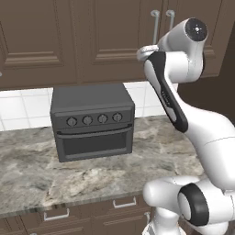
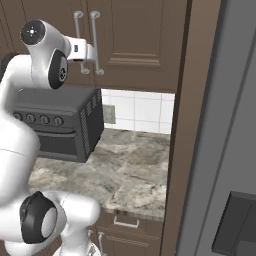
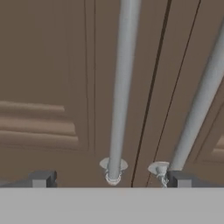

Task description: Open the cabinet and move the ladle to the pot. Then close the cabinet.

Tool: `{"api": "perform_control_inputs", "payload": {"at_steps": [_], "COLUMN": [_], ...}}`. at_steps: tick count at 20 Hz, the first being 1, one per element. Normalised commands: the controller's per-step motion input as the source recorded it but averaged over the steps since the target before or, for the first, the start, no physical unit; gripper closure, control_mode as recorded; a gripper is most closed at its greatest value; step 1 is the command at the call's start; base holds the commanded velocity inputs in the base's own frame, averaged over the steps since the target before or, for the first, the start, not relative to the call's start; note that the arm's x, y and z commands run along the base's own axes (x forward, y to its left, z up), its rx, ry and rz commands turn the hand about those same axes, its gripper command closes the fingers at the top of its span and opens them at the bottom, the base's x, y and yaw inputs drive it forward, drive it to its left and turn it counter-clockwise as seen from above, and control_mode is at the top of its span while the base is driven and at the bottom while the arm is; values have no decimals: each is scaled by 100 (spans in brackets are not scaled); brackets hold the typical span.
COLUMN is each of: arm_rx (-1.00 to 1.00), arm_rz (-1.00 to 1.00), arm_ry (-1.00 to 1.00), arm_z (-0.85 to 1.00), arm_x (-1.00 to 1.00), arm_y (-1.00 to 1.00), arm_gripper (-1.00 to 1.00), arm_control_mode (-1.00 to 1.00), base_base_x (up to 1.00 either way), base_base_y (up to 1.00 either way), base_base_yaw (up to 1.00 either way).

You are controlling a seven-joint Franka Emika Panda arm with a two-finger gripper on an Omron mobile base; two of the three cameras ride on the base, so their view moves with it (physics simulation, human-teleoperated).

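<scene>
The cabinet point(image 1: 114, 32) is a dark brown wall unit, and both raised-panel doors are shut. Its two silver bar handles point(image 2: 78, 40) stand side by side at the seam. My gripper point(image 2: 90, 54) is raised to the lower ends of the handles and is open. In the hand view the left handle point(image 3: 122, 87) runs up between my two fingertips point(image 3: 41, 178), with its lower mount at the gripper point(image 3: 111, 179). The right handle point(image 3: 201, 100) ends just inside the right tip. Nothing is held. The ladle is hidden and the pot is out of view.
A dark grey toaster oven point(image 1: 92, 120) sits on the marble counter point(image 1: 41, 174) below the cabinet. Drawers with small silver pulls point(image 1: 124, 203) run under the counter edge. A tall brown panel point(image 2: 187, 125) and a grey appliance point(image 2: 235, 150) close off the right side.
</scene>
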Motion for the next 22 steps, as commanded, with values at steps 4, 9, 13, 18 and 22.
{"api": "perform_control_inputs", "payload": {"at_steps": [4,9,13,18,22], "arm_rx": [2,5,5,3,3], "arm_rz": [-1,0,0,0,0], "arm_ry": [0,0,0,0,0], "arm_z": [0,0,0,0,0], "arm_x": [35,32,39,41,38], "arm_y": [0,3,8,15,21], "arm_gripper": [-100,-100,-100,-100,100], "arm_control_mode": [-100,-100,-100,-100,-100], "base_base_x": [0,0,0,0,0], "base_base_y": [0,0,0,0,0], "base_base_yaw": [0,0,0,0,0]}}
